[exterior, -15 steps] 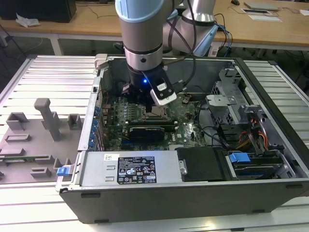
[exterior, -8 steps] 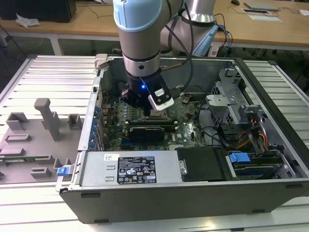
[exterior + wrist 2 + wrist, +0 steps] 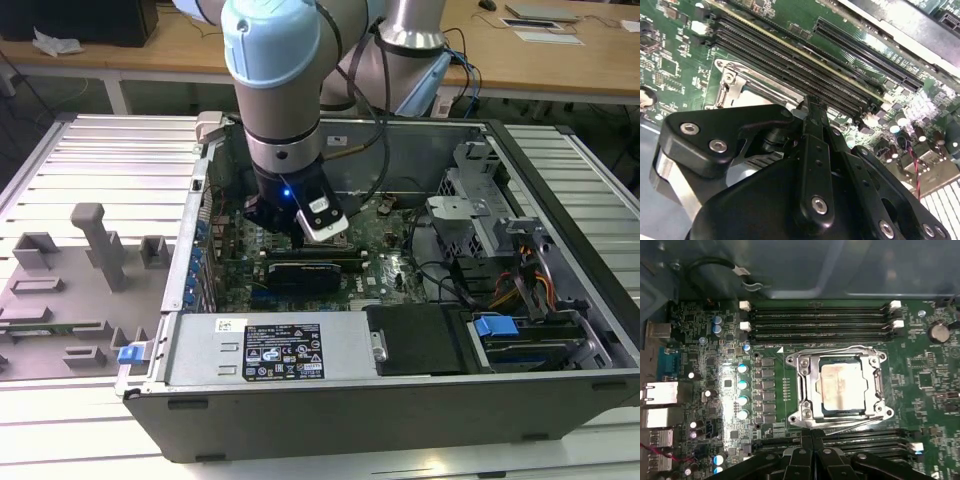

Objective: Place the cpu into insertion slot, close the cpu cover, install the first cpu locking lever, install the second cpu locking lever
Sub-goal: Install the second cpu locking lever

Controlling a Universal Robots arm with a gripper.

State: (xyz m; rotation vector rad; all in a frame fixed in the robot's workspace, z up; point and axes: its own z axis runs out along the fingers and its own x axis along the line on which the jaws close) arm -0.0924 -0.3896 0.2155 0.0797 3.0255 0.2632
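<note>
First wrist view puts the cpu point(image 3: 842, 387), a small flat square chip with a pale silvery-beige metal top, seated in the insertion slot point(image 3: 812, 396), the square dark socket with a metal rim at the middle of the green motherboard point(image 3: 935, 390). The cpu cover point(image 3: 875, 385), a thin silvery metal frame plate with a square window, lies flat around the chip, and the chip's top shows through that window. Thin wire locking levers point(image 3: 840, 351) run along the edges of the frame; whether they are latched cannot be told. Long black memory slots point(image 3: 820, 320) with white end clips lie on one side of the socket, and more of them on the other side, close to the black end effector point(image 3: 811, 439). Its fingers point(image 3: 805, 440) meet with no gap and hold nothing, hovering just beside the socket's edge.

In the second wrist view the closed black end effector point(image 3: 812, 107) points at the corner of the socket frame point(image 3: 735, 85), next to the memory slots point(image 3: 790, 60).

In the exterior view the grey and pale blue robot arm point(image 3: 280, 90) reaches down into the open grey metal computer case point(image 3: 400, 400), which lies on its side on a ribbed metal counter point(image 3: 90, 160). Grey plastic fixtures point(image 3: 100, 240) stand on the counter toward the exterior view's left.
</note>
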